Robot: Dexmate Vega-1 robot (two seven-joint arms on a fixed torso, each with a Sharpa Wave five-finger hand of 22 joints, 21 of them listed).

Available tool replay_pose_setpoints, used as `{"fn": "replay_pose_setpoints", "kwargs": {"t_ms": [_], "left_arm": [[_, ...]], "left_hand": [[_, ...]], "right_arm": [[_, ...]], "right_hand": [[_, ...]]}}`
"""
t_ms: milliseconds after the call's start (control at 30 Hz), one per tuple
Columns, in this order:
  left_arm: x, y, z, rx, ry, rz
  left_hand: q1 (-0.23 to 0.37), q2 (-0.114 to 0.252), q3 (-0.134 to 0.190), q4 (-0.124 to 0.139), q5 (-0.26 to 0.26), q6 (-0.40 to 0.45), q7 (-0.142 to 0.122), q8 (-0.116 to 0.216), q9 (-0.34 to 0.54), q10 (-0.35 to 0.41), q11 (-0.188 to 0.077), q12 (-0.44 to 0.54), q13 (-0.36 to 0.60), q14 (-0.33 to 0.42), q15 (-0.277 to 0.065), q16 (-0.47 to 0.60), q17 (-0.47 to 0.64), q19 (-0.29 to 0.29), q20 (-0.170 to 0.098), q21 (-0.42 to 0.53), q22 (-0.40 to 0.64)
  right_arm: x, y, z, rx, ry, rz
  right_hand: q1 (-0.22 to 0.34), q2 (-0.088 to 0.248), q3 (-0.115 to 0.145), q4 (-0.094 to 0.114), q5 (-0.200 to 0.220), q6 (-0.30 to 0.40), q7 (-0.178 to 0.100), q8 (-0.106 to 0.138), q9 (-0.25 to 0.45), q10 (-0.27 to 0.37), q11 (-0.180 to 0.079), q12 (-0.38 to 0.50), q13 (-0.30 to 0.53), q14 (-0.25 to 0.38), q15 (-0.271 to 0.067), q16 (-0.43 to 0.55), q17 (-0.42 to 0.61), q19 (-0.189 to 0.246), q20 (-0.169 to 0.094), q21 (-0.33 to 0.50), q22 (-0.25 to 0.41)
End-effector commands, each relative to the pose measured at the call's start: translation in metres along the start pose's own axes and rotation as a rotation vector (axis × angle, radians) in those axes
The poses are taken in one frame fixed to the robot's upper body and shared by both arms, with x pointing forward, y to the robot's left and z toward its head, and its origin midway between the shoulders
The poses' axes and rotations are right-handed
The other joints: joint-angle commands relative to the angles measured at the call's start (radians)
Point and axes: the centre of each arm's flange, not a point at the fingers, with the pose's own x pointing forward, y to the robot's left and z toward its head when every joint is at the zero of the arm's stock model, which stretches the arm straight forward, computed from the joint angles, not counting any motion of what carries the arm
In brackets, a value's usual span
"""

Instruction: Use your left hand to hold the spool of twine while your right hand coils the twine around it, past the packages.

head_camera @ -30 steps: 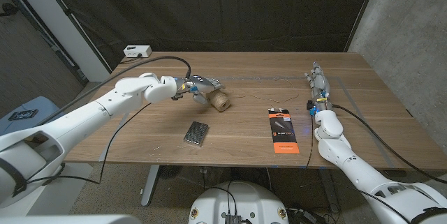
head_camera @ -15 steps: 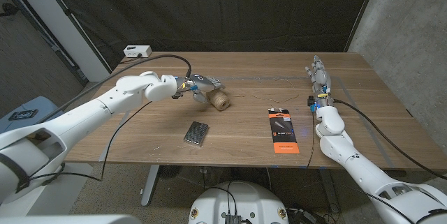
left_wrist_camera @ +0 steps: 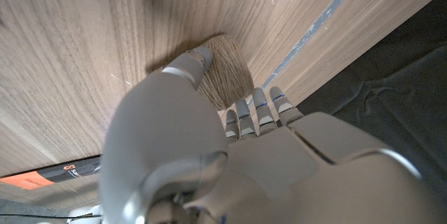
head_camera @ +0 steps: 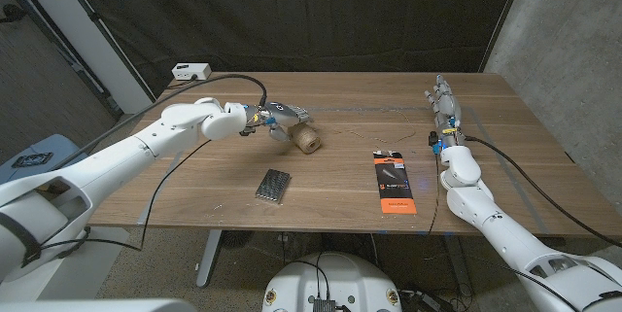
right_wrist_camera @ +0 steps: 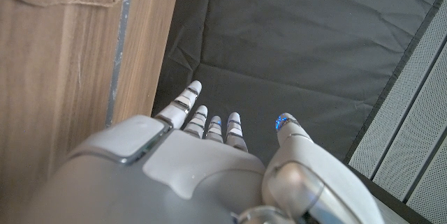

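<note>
From the head view, the left hand (head_camera: pixel 279 118) rests open against the spool of twine (head_camera: pixel 305 140) on the wooden table (head_camera: pixel 340 171). A loose strand of twine (head_camera: pixel 384 133) trails from the spool toward the right hand (head_camera: pixel 445 108), whose fingers are straight, holding nothing. Nearer the robot than the spool lie a silvery packet (head_camera: pixel 274 185) and a black-and-orange package (head_camera: pixel 394 183).

In the left wrist view, fingers (left_wrist_camera: pixel 255 109) and thumb rest against the spool.

In the right wrist view, the right hand's fingers (right_wrist_camera: pixel 209 123) extend past the table edge, slightly apart.
</note>
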Motion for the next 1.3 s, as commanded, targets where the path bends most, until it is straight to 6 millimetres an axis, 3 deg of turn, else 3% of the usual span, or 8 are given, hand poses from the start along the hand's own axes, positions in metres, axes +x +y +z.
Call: {"fn": "replay_pose_setpoints", "kwargs": {"t_ms": [33, 600, 733, 1000, 1300], "left_arm": [[-0.003, 0.004, -0.001, 0.011, 0.004, 0.012], [0.000, -0.003, 0.001, -0.011, 0.011, -0.015], [0.000, -0.005, 0.000, -0.019, 0.006, -0.006], [0.002, -0.006, 0.000, -0.014, 0.012, -0.023], [0.005, -0.005, 0.002, 0.000, 0.014, -0.041]], "left_hand": [[0.016, -0.001, -0.002, -0.001, -0.001, 0.006, 0.003, 0.011, 0.005, -0.025, -0.006, 0.011, 0.007, 0.010, 0.004, 0.014, 0.007, 0.008, -0.001, 0.007, 0.003], [0.033, -0.010, -0.014, 0.002, -0.006, 0.031, -0.002, 0.029, 0.019, 0.004, -0.016, 0.031, 0.023, 0.035, -0.007, 0.052, 0.030, 0.029, -0.001, 0.018, 0.006], [0.051, -0.035, -0.018, -0.003, -0.008, 0.101, -0.021, 0.061, 0.029, 0.072, -0.037, 0.060, 0.030, 0.095, -0.029, 0.079, 0.028, 0.071, -0.006, 0.039, 0.008], [0.048, -0.054, -0.013, 0.005, -0.008, 0.152, -0.050, 0.081, 0.031, 0.113, -0.054, 0.069, 0.025, 0.131, -0.047, 0.069, 0.002, 0.090, -0.010, 0.049, 0.007], [0.041, -0.062, -0.009, 0.010, -0.007, 0.172, -0.060, 0.088, 0.031, 0.141, -0.071, 0.063, 0.007, 0.149, -0.056, 0.053, -0.024, 0.101, -0.014, 0.054, 0.006]], "right_arm": [[0.003, 0.003, 0.001, -0.004, 0.006, 0.010], [0.001, 0.003, -0.005, -0.005, 0.024, 0.011], [0.000, 0.003, -0.007, -0.003, 0.029, 0.009], [0.000, 0.001, -0.008, -0.005, 0.030, 0.009], [-0.002, -0.001, -0.009, -0.001, 0.031, 0.002]], "right_hand": [[-0.004, 0.001, 0.001, -0.009, 0.000, 0.004, -0.003, 0.006, 0.002, 0.003, -0.002, 0.004, 0.002, -0.003, 0.000, 0.009, 0.002, 0.004, 0.007, -0.002, 0.004], [-0.004, 0.001, 0.002, -0.010, -0.001, 0.002, -0.003, 0.005, 0.002, -0.002, -0.002, 0.002, 0.002, -0.005, 0.001, 0.009, 0.001, 0.003, 0.008, -0.003, 0.004], [-0.004, 0.001, 0.002, -0.011, -0.001, 0.001, -0.004, 0.004, 0.002, -0.002, -0.003, 0.002, 0.002, -0.005, 0.001, 0.009, 0.001, 0.003, 0.007, -0.003, 0.004], [-0.004, 0.001, 0.002, -0.011, -0.001, 0.000, -0.005, 0.004, 0.002, -0.002, -0.002, 0.002, 0.002, -0.005, 0.001, 0.009, 0.001, 0.003, 0.008, -0.004, 0.004], [-0.005, 0.001, 0.002, -0.012, -0.001, -0.001, -0.006, 0.004, 0.002, -0.003, -0.002, 0.003, 0.002, -0.005, 0.002, 0.009, 0.001, 0.002, 0.010, -0.004, 0.004]]}}
